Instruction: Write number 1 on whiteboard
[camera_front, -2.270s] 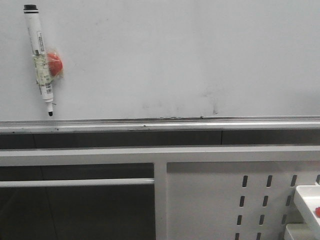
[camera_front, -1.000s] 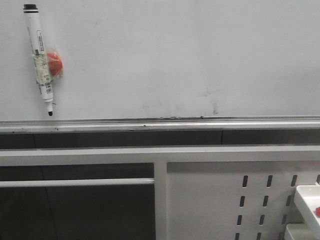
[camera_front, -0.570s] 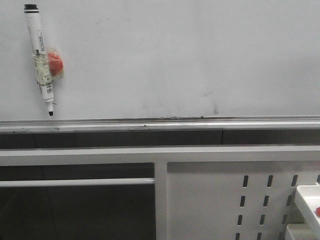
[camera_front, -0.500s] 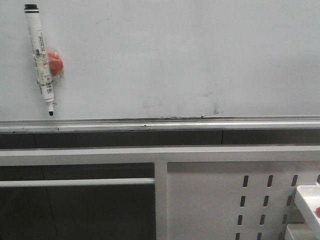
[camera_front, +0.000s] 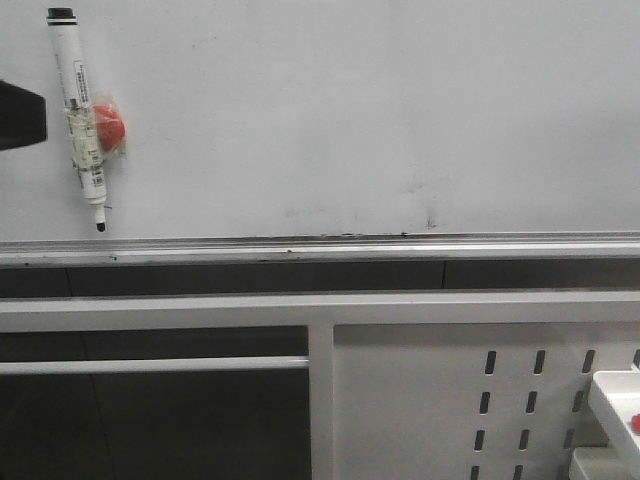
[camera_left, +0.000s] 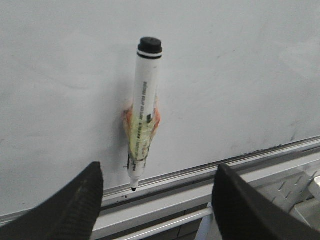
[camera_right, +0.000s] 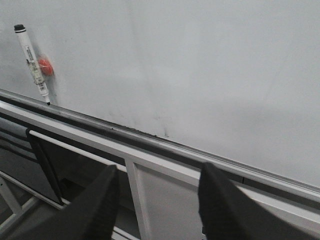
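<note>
The whiteboard (camera_front: 350, 110) fills the upper front view, glossy white with faint smudges and a silver rail (camera_front: 320, 248) along its lower edge. No number 1 stroke shows on it. A white marker (camera_front: 78, 115) with a black cap end hangs on the board at upper left, taped to a red magnet (camera_front: 110, 128), tip down. In the left wrist view the marker (camera_left: 142, 110) is straight ahead between my open fingers. My left gripper (camera_left: 157, 192) is open and empty; a dark part of it enters the front view at the left edge (camera_front: 20, 115). My right gripper (camera_right: 157, 192) is open and empty, facing the board (camera_right: 200, 65).
Below the rail runs a white metal frame (camera_front: 320, 310) with a perforated white panel (camera_front: 500, 400) at lower right. A white tray corner (camera_front: 618, 400) with a small red item sits at the far right edge.
A dark part of my left gripper has come into the front view at the left edge, level with the marker. The marker and board have not moved.
</note>
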